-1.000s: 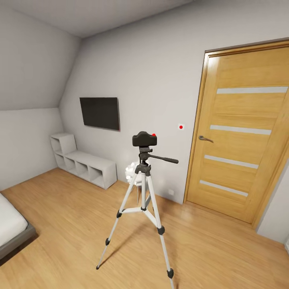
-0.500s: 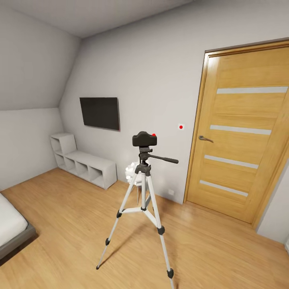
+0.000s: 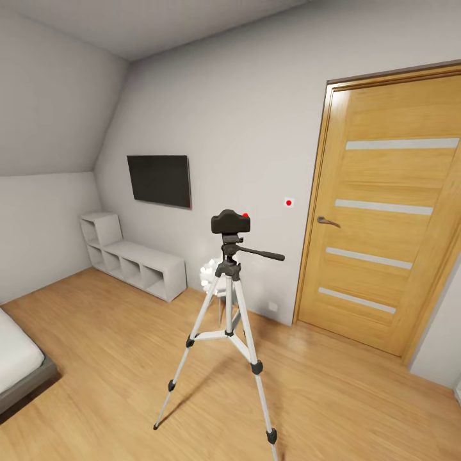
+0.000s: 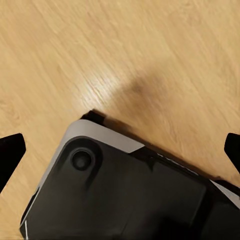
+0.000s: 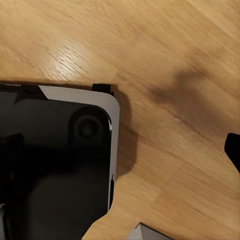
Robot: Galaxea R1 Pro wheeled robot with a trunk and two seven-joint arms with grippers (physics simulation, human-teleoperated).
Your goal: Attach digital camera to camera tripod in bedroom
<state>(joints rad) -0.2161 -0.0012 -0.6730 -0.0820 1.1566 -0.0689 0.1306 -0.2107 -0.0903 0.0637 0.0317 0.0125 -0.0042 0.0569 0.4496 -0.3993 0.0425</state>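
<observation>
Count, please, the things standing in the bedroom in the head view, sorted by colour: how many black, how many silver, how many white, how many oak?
Black: 2, the digital camera and the wall screen
Silver: 1, the camera tripod
White: 3, the cube shelves, the globe lamp and the bed
Oak: 1, the door
Total: 7
</observation>
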